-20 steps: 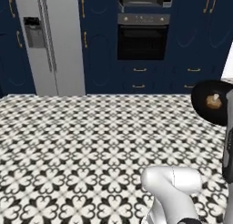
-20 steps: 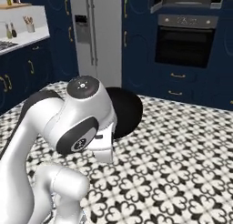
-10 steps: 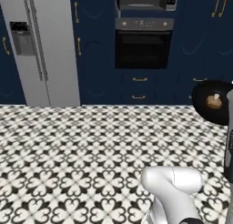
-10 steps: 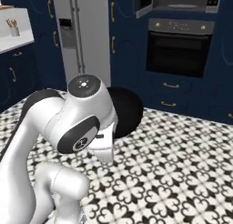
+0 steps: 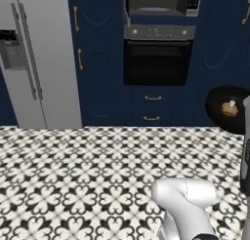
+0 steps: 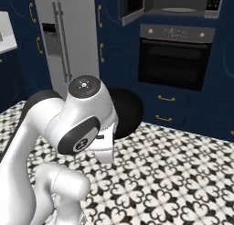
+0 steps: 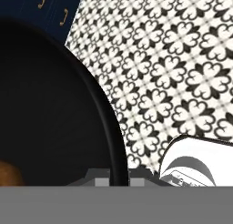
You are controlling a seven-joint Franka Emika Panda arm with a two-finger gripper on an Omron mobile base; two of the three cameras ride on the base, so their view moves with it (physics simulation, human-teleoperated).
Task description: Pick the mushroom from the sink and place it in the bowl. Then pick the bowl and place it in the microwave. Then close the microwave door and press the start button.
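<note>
The black bowl (image 5: pixel 217 100) hangs in the air at the right edge of the left base view, and the small tan mushroom (image 5: pixel 229 108) lies inside it. In the hand view the bowl (image 7: pixel 45 100) covers the left half, with the mushroom (image 7: pixel 8 174) at the bottom left. My gripper (image 7: pixel 113 176) is shut on the bowl's rim. The right base view shows the bowl (image 6: pixel 130 110) behind my arm. Ahead and high up is the microwave (image 5: pixel 161 2) with its dark cavity exposed and its door (image 6: pixel 132 7) swung open to the left. The sink is out of view.
A black oven (image 5: pixel 156 61) sits under the microwave, with two drawers (image 5: pixel 152 107) below it. A silver fridge (image 5: pixel 34 58) stands to the left among navy cabinets (image 5: pixel 100 63). Black-and-white patterned floor (image 5: pixel 88 175) lies between me and the cabinets.
The whole picture has shifted: the base has moved, so the fridge slides left and the oven and microwave come closer and more central. The bowl stays in my shut gripper.
</note>
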